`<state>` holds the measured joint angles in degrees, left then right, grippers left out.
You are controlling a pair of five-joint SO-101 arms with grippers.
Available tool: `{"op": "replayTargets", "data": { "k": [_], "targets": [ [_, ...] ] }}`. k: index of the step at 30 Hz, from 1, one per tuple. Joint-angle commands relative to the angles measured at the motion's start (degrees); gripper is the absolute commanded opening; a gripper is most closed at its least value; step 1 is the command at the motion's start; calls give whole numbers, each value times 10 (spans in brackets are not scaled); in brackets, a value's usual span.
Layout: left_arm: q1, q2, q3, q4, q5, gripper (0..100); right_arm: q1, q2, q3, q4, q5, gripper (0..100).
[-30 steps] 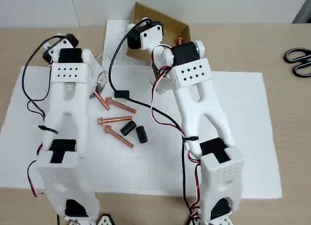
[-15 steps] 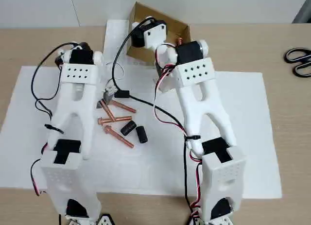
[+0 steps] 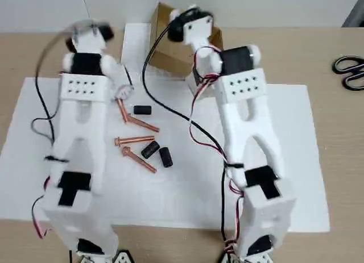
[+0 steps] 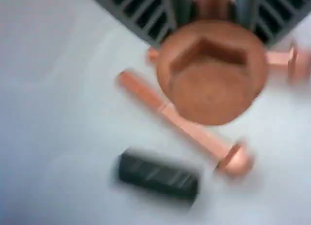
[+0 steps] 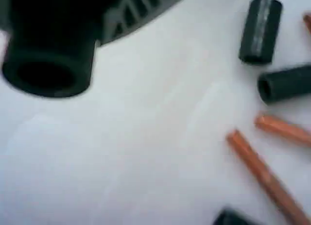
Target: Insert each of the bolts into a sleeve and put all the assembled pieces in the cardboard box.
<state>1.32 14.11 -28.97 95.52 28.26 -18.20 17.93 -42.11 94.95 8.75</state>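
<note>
In the left wrist view my left gripper is shut on a copper bolt, its hex head facing the camera. In the high view that gripper is above the far end of the bolt pile, the held bolt slanting down from it. My right gripper is shut on a black sleeve, held above the white sheet. Three loose bolts and three loose sleeves lie between the arms. The cardboard box stands at the back, partly hidden behind the right arm's wrist.
A white paper sheet covers the wooden table under both arms. Scissors lie at the far right edge. A black cable runs across the sheet from the right arm, near one sleeve.
The left gripper dipped toward the bolts, then drew back toward the far side with a bolt in it. The right arm has shifted right and farther back, near the box.
</note>
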Motion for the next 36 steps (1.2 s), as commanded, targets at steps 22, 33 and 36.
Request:
{"op": "replayTargets", "data": {
  "k": [22, 33, 36],
  "targets": [
    [39, -93, -48, -116, -32, 6, 2, -124, -18, -54, -84, 4],
    [105, -99, -182, -193, -75, 6, -74, -110, -11, 17, 162, 4],
    [149, -99, -214, -148, -90, 6, -65, -167, -29, 16, 162, 7]
  ]
}}
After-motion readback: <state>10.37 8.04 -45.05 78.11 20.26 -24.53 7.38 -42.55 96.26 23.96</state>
